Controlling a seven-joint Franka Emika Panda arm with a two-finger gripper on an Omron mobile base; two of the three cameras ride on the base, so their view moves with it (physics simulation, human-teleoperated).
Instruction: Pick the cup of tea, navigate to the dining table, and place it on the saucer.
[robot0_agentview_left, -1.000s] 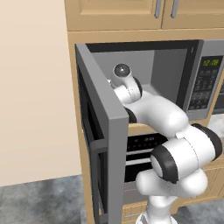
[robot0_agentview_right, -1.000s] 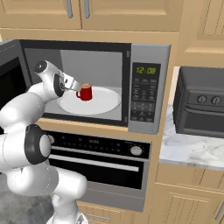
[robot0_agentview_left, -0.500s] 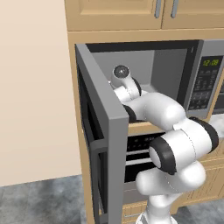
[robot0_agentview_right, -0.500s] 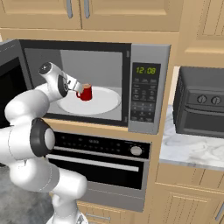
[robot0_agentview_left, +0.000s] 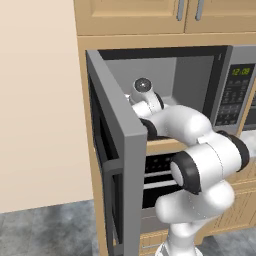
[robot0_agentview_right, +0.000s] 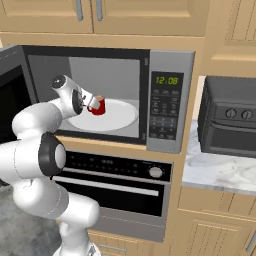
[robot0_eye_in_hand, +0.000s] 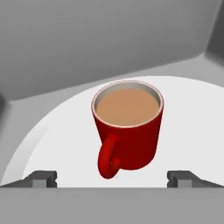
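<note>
Hand view, fingers (robot0_eye_in_hand: 112, 178) spread wide, red cup of tea (robot0_eye_in_hand: 127, 128) just ahead, untouched

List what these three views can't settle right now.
- Left base view: the cup of tea and gripper are hidden behind the arm's own links and the open microwave door.
- Right base view: the wrist covers the cup's left side.
- Hand view: the turntable plate is cut off by the bottom edge.
- Dining table and saucer: outside these frames.
</note>
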